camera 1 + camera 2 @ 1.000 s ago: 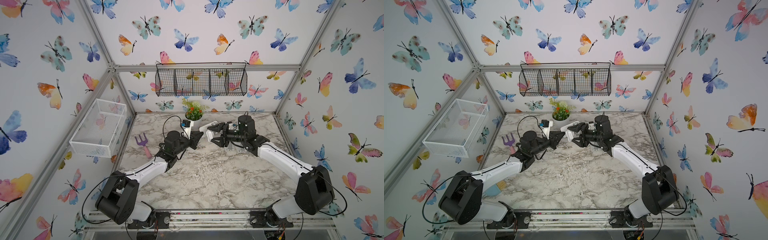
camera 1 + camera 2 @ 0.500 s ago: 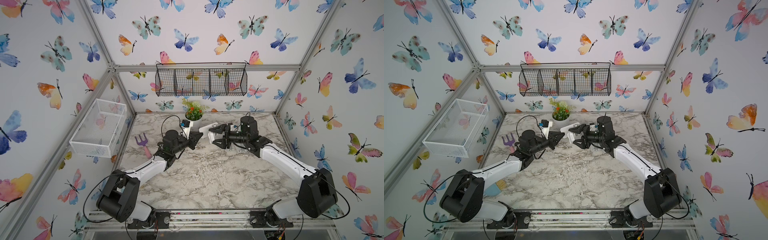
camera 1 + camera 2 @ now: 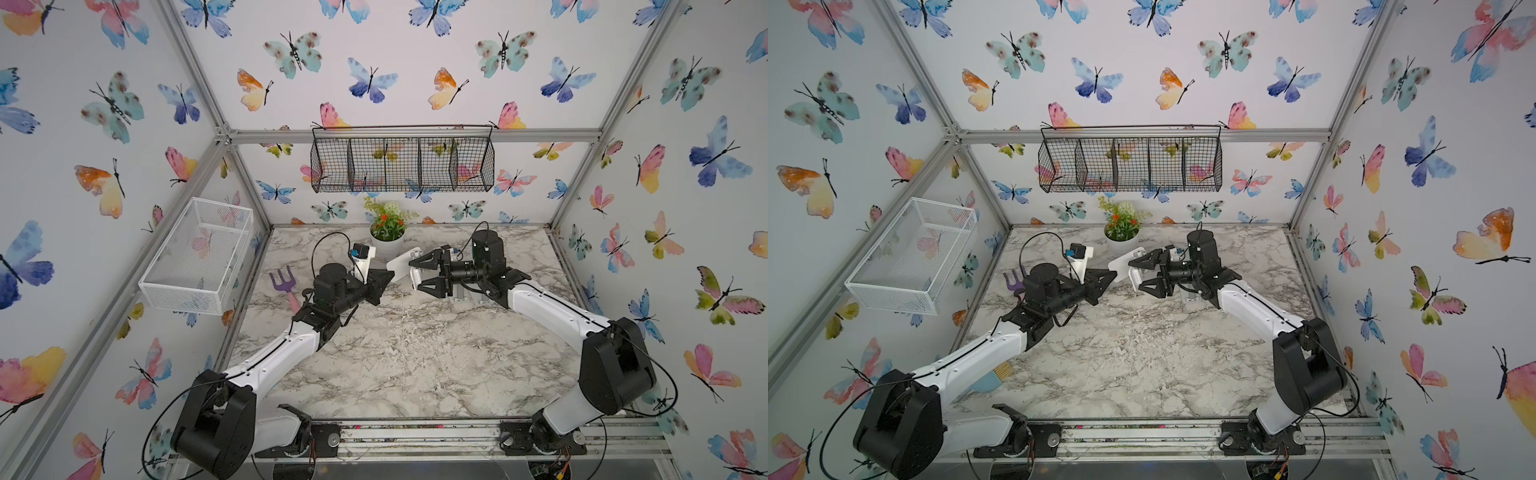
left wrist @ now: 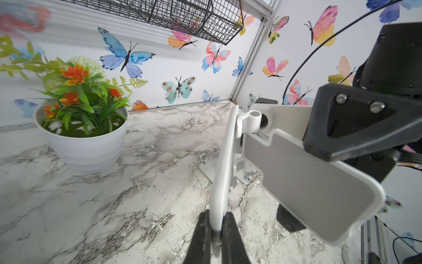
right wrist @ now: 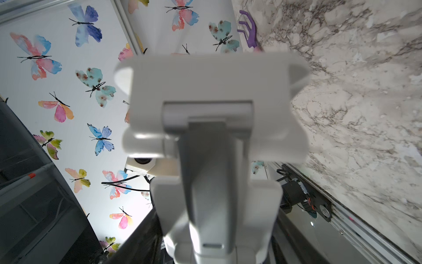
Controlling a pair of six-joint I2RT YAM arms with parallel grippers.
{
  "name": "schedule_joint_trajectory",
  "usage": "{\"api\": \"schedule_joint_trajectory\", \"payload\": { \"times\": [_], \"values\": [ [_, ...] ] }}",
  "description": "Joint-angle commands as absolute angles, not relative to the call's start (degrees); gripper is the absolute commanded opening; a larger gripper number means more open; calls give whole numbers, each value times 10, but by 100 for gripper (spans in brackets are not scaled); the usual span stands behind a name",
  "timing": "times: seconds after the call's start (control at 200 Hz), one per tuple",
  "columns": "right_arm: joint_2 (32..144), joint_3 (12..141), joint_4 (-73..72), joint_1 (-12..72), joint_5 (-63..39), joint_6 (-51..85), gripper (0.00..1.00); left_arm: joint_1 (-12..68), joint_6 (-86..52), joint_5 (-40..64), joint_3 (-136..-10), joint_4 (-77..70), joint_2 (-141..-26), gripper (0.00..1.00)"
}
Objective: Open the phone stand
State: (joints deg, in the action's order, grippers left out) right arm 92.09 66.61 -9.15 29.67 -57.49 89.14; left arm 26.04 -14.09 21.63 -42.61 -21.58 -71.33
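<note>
Item: white phone stand (image 3: 400, 262), which you hold clear of the table (image 3: 415, 353) over its back middle, just in front of the potted plant (image 3: 387, 245), partly unfolded with its two plates at an angle to each other. Your left tool (image 3: 388, 277) is pinched tight on the rim of the thin plate (image 4: 222, 164), seen edge-on in the left wrist view; your right tool (image 3: 417, 275) has its jaws wide, clamped across the grey-padded plate (image 4: 308, 182). A purple toy fork (image 3: 284, 283) lies on the table beside your left arm, well apart from the stand.
</note>
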Motion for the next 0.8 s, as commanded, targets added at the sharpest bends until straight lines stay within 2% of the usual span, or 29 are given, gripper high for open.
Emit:
{"api": "schedule_joint_trajectory", "payload": {
  "times": [0.0, 0.335, 0.445, 0.501, 0.571, 0.651, 0.796],
  "values": [
    [940, 691, -89, 301, -619, 860, 9, 267, -127, 187, -432, -194, -674, 0],
    [985, 698, -108, 301, -630, 839, 18, 274, -122, 194, -436, -141, -615, 0],
    [1005, 711, -122, 301, -642, 839, 31, 275, -121, 199, -438, -130, -603, 0],
    [1012, 720, -122, 301, -642, 834, 44, 276, -122, 200, -438, -127, -597, 0],
    [1019, 729, -124, 300, -641, 832, 54, 276, -121, 200, -438, -122, -593, 0],
    [1025, 738, -129, 300, -637, 832, 75, 277, -120, 200, -439, -117, -588, 0],
    [1036, 749, -137, 300, -635, 834, 86, 277, -118, 197, -440, -112, -583, 0]
  ]
}}
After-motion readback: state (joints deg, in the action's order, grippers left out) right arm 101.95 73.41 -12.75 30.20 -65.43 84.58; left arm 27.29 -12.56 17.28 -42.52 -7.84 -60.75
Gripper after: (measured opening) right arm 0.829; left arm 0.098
